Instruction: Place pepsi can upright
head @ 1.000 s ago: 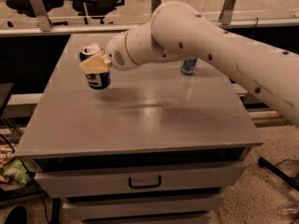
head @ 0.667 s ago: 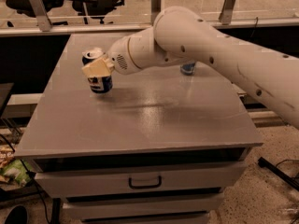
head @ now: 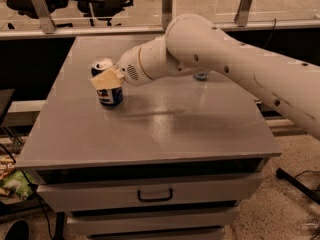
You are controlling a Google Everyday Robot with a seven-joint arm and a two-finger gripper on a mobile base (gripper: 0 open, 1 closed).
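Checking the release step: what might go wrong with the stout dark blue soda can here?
The gripper clasps the dark blue soda can near its top, on the grey table. Withdrawing sideways might tip it. A second can sits mostly hidden behind the white arm; a wide swing might knock it.

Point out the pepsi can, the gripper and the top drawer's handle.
pepsi can (head: 111, 97): camera view, on its blue body below the gripper.
gripper (head: 105, 79): camera view, at the can's upper half, on the beige finger across it.
drawer handle (head: 155, 196): camera view, on the bar's middle.
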